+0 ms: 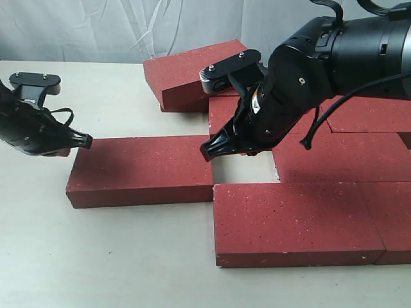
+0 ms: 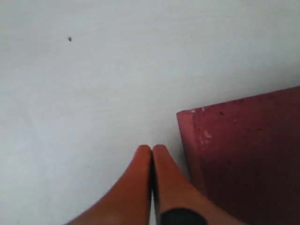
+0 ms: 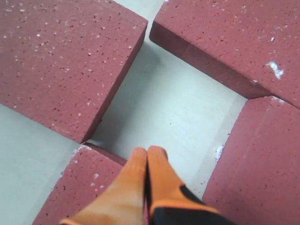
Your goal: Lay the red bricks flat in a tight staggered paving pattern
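Several red bricks lie flat on the table. One loose brick (image 1: 141, 170) sits left of the group, beside a front brick (image 1: 295, 221), a middle brick (image 1: 340, 157) and a skewed back brick (image 1: 192, 70). My left gripper (image 1: 85, 141) is shut and empty, its tip at the loose brick's left end; the left wrist view shows that gripper (image 2: 151, 147) beside the brick's corner (image 2: 243, 154). My right gripper (image 1: 209, 151) is shut and empty, high above the table just right of the loose brick. In the right wrist view it (image 3: 147, 151) points into a bare gap (image 3: 173, 112) ringed by bricks.
One brick bordering the gap carries a small white chip (image 3: 275, 70). More bricks (image 1: 372, 115) run along the right, partly hidden by my right arm. Bare pale table (image 1: 96, 256) spreads to the left and front. A white curtain (image 1: 128, 25) hangs behind.
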Robot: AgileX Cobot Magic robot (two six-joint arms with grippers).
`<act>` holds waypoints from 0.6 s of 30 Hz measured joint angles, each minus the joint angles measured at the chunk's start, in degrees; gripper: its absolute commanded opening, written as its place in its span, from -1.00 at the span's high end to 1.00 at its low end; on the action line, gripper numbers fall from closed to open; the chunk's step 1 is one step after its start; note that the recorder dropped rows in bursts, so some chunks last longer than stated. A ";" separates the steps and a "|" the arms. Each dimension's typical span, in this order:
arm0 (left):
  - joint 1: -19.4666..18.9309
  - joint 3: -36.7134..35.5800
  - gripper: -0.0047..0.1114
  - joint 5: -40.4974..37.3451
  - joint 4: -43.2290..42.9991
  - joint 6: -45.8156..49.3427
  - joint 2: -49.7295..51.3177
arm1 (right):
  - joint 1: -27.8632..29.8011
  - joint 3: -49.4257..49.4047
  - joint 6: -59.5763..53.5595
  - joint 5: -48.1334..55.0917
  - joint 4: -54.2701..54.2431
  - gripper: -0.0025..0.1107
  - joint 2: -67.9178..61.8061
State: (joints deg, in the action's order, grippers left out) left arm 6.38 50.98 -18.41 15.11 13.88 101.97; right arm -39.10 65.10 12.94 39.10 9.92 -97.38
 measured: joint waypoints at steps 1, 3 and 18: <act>0.58 0.00 0.92 -0.23 1.62 0.27 1.53 | 0.00 0.00 0.00 0.00 0.00 0.97 0.00; 1.62 0.00 0.92 -0.36 2.58 0.38 3.96 | 0.00 0.00 -1.00 0.00 0.00 0.97 0.00; 2.27 -0.09 0.92 1.62 1.96 0.62 5.04 | -0.11 0.00 -12.94 -0.10 -13.38 0.97 -1.42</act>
State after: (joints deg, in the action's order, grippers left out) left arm 8.65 50.89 -16.79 17.07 14.50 107.00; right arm -39.21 65.10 0.00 39.00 -3.45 -98.80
